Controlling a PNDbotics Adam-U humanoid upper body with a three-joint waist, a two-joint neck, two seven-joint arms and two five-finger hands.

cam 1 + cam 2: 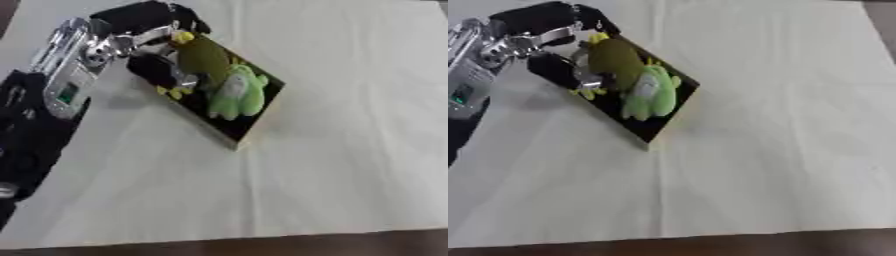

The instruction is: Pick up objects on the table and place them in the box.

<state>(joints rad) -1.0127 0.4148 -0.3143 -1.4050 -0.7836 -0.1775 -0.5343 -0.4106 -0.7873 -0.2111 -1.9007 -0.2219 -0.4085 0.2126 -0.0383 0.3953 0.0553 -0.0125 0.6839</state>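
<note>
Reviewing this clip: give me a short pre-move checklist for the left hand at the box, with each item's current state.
1. Left hand over the box: ok.
2. Olive plush toy inside the box: ok, it lies against the light green plush toy.
3. Hand released from the olive toy: cannot tell, fingers overlap it.
4. Box flat on the white tablecloth: ok.
5. Right hand clear of the box: ok, not in view.

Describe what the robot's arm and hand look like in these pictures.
Only the left arm shows, coming in from the left side. Its lower part is black; nearer the wrist sits a silver metal housing with a small green marking. The left hand is black with silver parts at the joints. No loose cables can be made out. The right arm and hand are out of view.
</note>
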